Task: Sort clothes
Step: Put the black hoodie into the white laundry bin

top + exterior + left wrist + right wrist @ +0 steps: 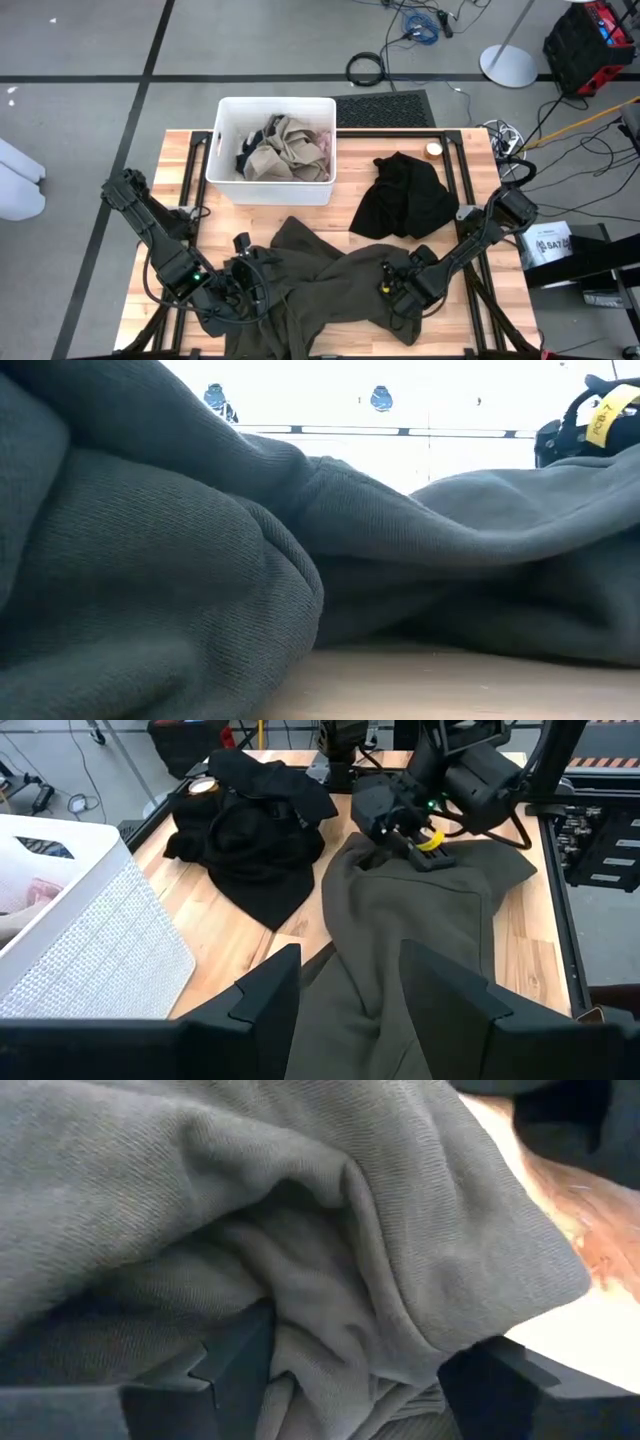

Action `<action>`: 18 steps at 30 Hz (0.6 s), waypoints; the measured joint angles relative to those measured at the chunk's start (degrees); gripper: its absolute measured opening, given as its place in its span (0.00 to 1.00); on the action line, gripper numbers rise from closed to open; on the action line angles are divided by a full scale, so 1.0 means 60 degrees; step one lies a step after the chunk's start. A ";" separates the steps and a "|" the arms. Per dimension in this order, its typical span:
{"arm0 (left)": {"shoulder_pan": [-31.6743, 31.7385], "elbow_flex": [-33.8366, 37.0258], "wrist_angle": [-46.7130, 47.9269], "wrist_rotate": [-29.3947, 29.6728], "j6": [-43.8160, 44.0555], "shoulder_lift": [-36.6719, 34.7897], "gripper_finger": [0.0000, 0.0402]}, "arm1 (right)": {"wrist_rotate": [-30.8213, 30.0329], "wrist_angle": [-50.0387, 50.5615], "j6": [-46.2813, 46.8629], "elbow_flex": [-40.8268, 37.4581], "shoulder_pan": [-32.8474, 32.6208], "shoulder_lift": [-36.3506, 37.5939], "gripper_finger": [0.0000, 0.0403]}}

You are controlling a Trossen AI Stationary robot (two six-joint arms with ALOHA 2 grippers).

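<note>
A dark olive green garment (320, 275) lies spread over the table's near middle, and fills the low view (200, 560). My left gripper (262, 290) is above its left part, part open and empty. My right gripper (392, 292) stands open at its right part, with a fold between the fingers (350, 1380). A black garment (405, 195) lies heaped at the far right, touched by nothing. The white bin (225, 150) at the far middle holds tan (280, 150), pale pink (322, 145) and navy (250, 155) clothes. My left gripper is above the olive garment's left part (350, 970) with nothing between its two fingers, coming from the table's left and slanting down. The cloth lies on the table below the fingers; the layers cannot be counted. My right gripper has its open fingers (230, 1360) down in the olive garment's right part, coming from above at a slant. A bunched fold (330, 1310) lies between them and against their inner sides. The cloth rests on the table.
A small round object (433, 150) sits at the table's far right corner, beside the black garment. Bare wood shows between the bin and the black garment (250, 950) and along the near edge (450, 680). Cables and a stand lie on the floor beyond.
</note>
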State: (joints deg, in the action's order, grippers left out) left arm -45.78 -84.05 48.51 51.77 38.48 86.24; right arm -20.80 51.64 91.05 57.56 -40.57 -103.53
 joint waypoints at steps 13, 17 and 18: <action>-0.0015 0.0007 -0.0008 -0.0288 0.0022 0.0004 0.45 | -0.0197 -0.2979 0.0598 -0.1224 -0.0288 0.0129 0.62; -0.0015 0.0007 -0.0012 -0.0295 0.0022 0.0004 0.45 | -0.0328 -0.3045 0.0703 -0.1249 -0.0371 0.0151 0.62; -0.0015 0.0007 -0.0015 -0.0297 0.0020 0.0004 0.45 | -0.0279 -0.3061 0.0705 -0.1249 -0.0355 0.0151 0.62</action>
State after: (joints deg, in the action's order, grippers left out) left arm -45.87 -84.01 48.42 49.99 38.60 86.26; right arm -22.47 33.27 95.28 50.06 -42.70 -102.63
